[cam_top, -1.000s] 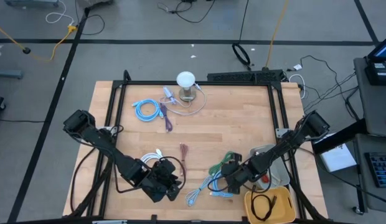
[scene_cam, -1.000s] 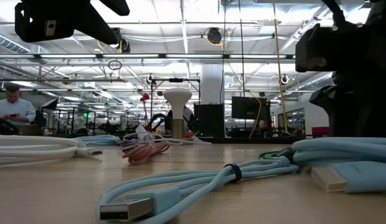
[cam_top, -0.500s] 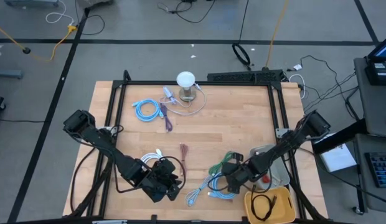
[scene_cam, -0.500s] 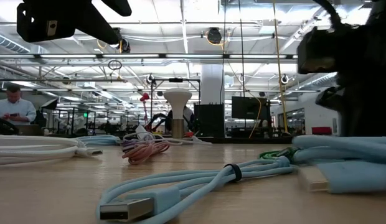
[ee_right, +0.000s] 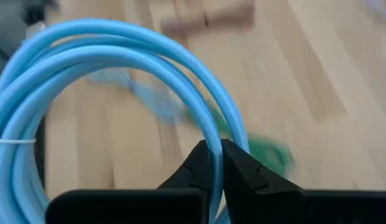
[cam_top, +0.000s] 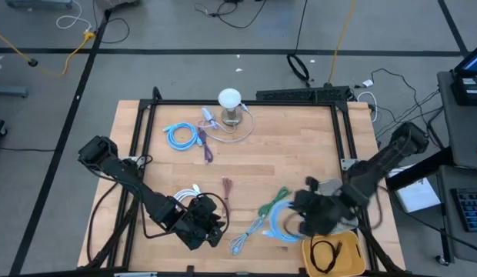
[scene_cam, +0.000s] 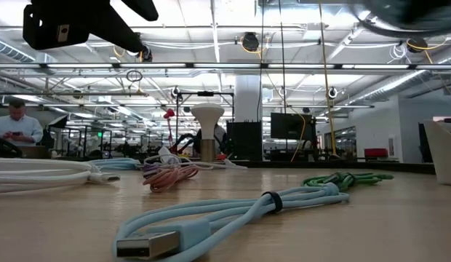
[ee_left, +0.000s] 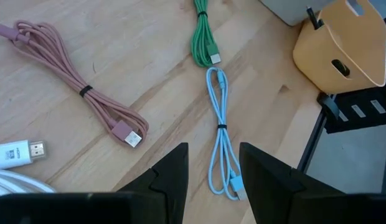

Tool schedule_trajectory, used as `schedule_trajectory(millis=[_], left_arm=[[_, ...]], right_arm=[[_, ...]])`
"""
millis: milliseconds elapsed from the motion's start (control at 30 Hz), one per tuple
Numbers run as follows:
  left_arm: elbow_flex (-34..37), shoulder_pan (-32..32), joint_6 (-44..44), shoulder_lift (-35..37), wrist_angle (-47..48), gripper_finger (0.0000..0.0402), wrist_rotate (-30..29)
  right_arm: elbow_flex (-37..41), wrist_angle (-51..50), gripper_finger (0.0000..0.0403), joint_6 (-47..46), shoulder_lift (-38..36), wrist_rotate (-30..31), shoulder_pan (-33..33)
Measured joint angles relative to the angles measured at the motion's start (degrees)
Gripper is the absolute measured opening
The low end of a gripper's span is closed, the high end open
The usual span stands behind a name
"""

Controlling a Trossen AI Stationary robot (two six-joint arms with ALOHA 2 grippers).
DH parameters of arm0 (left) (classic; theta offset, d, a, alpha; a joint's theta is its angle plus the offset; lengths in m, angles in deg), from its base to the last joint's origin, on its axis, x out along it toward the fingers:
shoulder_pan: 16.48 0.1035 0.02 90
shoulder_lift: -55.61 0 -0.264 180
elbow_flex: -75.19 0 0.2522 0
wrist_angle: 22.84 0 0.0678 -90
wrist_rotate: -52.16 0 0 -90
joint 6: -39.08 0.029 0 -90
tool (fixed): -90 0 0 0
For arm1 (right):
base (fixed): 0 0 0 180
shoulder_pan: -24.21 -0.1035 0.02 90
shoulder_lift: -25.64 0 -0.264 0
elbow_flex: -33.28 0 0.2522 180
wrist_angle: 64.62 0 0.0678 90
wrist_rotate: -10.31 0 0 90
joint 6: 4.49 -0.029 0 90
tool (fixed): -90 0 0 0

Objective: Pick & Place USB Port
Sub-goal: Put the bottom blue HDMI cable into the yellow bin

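Bright, even overhead light; the right arm is motion-blurred.

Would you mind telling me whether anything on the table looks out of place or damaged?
Nothing stands out. The right gripper is shut on a coiled blue cable, and the pink cable and green cable lie bundled on the table.

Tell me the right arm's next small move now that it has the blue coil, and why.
Probably carry it on toward the yellow bin and hold off releasing. The right gripper is shut on the blue coil, which hangs off the table beside the bin, not yet over it. The left gripper waits open near the front edge.
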Motion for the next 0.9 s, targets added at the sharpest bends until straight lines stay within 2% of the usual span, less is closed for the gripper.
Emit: schedule_trajectory(millis=[167, 333, 433, 700, 900], left_arm=[[0.0, -0.74, -0.76, 0.0, 0.12, 0.0145, 0.03], [0.0, -0.84, -1.11, 0.0, 0.55, 0.0145, 0.01], [0.0, -0.56, -0.98, 0.0, 0.48, 0.0145, 0.01], [0.0, 0.47, -0.32, 0.02, 0.02, 0.0145, 1.5], [0.0, 0.4, -0.14, 0.02, 0.06, 0.0145, 3.11]], right_arm=[[-7.32, -17.64, 0.001, -13.66, 2.9, 0.4, -9.77], [-10.51, -26.93, 0.001, -25.73, 9.23, -3.44, -18.27], [-10.63, -29.01, 0.001, -31.08, 12.86, -5.78, -21.87], [-10.65, -30.6, 0.001, -47.6, 18.74, -7.26, -27.32], [-12.51, -32.54, 0.001, -54.87, 21.49, -10.59, -30.08]])
